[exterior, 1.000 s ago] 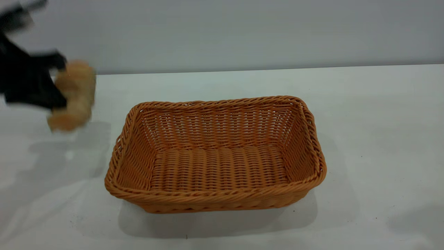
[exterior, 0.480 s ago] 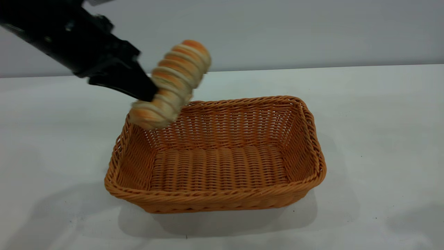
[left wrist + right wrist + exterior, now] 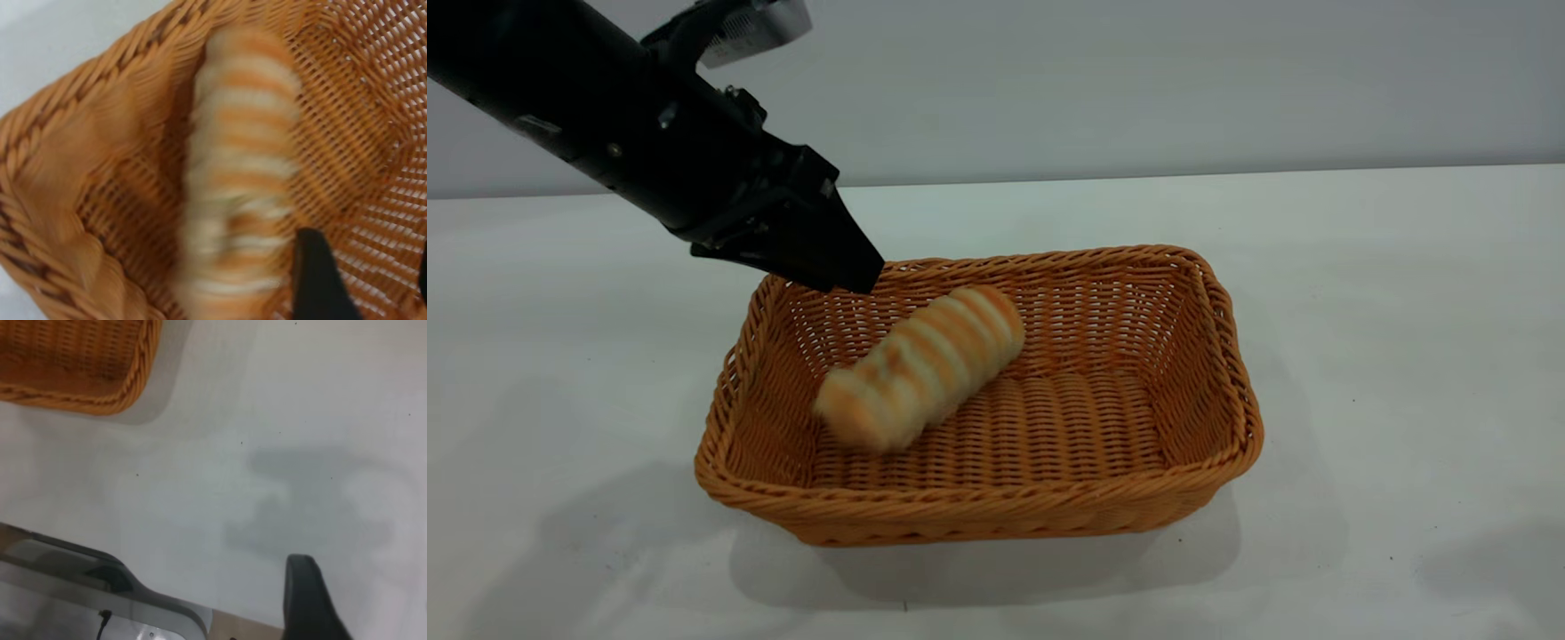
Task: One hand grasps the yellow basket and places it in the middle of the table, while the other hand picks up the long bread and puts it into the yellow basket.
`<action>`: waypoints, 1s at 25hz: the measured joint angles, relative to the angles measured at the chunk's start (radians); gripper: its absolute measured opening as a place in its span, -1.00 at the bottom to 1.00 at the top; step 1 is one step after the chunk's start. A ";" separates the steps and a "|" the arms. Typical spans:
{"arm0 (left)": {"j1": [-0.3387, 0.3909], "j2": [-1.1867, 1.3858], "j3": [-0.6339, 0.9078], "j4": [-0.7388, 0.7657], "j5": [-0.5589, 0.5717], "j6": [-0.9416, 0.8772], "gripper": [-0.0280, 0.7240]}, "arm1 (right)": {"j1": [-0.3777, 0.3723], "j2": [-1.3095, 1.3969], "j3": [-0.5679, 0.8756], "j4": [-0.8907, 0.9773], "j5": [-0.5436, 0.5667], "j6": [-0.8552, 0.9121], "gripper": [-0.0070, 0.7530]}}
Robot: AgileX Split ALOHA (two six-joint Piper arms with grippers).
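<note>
An orange-tan woven yellow basket (image 3: 1209,356) with a braided rim holds the long bread (image 3: 920,364), striped golden-orange and cream, on a plain white tabletop (image 3: 1405,311) under a black left tool (image 3: 845,262).

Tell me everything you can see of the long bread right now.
The long bread is a small oblong loaf with crosswise golden-orange and cream ridges. It lies diagonally inside the yellow basket, toward its left half, blurred. The left pincer is just above it, no longer gripping it. Whether the bread rests on the basket floor is unclear.

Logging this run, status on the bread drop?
Left gripper open above basket's far-left corner. Long bread released, inside the yellow basket. Right gripper off to the side over the table. Nothing obstructing.
</note>
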 joint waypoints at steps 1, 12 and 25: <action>0.006 -0.013 -0.003 0.022 0.024 -0.036 0.30 | 0.000 0.000 0.000 0.000 0.001 0.000 0.24; 0.069 -0.440 -0.094 0.958 0.372 -0.882 0.42 | 0.000 -0.060 0.000 -0.020 0.135 0.029 0.24; 0.069 -1.007 0.134 1.104 0.627 -1.064 0.43 | 0.000 -0.536 0.000 -0.037 0.254 0.045 0.24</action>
